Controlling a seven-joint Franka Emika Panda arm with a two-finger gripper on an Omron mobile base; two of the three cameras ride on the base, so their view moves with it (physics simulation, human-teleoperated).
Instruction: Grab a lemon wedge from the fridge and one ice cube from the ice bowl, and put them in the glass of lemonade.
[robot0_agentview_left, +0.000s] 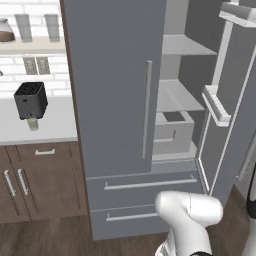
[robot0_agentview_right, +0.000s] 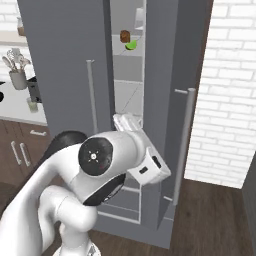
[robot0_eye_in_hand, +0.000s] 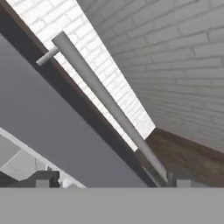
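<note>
toaster (robot0_agentview_left: 31, 100) stands far left on the table (robot0_agentview_left: 55, 125) in the left base view, black and boxy, and just in front of it sits the glass of lemonade (robot0_agentview_left: 33, 123), small and pale, parked there as the place where both ingredients must end up. two taller clear glasses (robot0_agentview_left: 37, 26) wait on the wall shelf above, no part of the job. i cannot make out the ice bowl or the ice cube.

further right comes the fridge (robot0_agentview_left: 115, 90): its left door is closed, its right door (robot0_agentview_left: 227, 125) is swung wide on its hinge, so the shelves and a grey drawer box (robot0_agentview_left: 172, 131) inside lie open to reach. the door is probably held out this far to give the arm room.

from the right base view, the lemon wedge (robot0_agentview_right: 131, 45) lies on an upper shelf in the gap between the doors, yellowish-green, touching or just beside a small brown item (robot0_agentview_right: 124, 36).

in the hand view, the hand (robot0_eye_in_hand: 113, 180) has its fingertips spread wide, holding nothing, on either side of the foot of the door's long handle (robot0_eye_in_hand: 105, 98). i judge the handle freed, so the wedge is next.
</note>
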